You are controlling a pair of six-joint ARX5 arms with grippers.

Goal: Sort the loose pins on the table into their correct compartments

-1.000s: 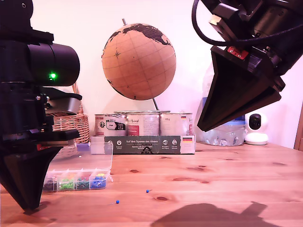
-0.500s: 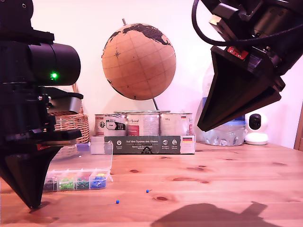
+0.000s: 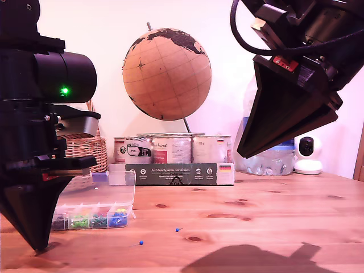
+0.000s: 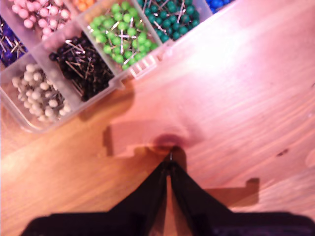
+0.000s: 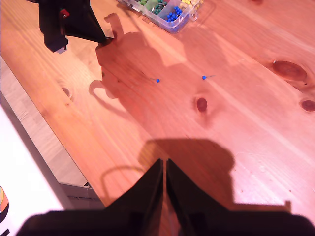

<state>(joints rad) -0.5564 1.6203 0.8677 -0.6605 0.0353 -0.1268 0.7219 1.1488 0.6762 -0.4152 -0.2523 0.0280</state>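
- The loose pins are featherweight and slick: round plastic head, thin stiff shaft, sharp tip. They'll roll or skate if nudged, so I'd pinch across the head or the shaft right beside it, and gently.
- My first hand (image 4: 170,161) is down at the counter (image 3: 273,227), fingers pressed together at the tip. There's a thin sliver right at the tip that might be a pin shaft — I honestly can't tell.
- It sits just in front of the box (image 4: 129,73), nearest the white and black compartments (image 4: 66,81).
- One blue pin (image 3: 140,243) lies on bare wood near the box, towards the exterior view's right of my first hand; the other blue pin (image 3: 178,230) is just beyond it.
- My second hand (image 5: 164,166) hangs high over the counter with its fingers closed and nothing in them — both blue pins are well apart from it.
- I can't pick out any pale pin.
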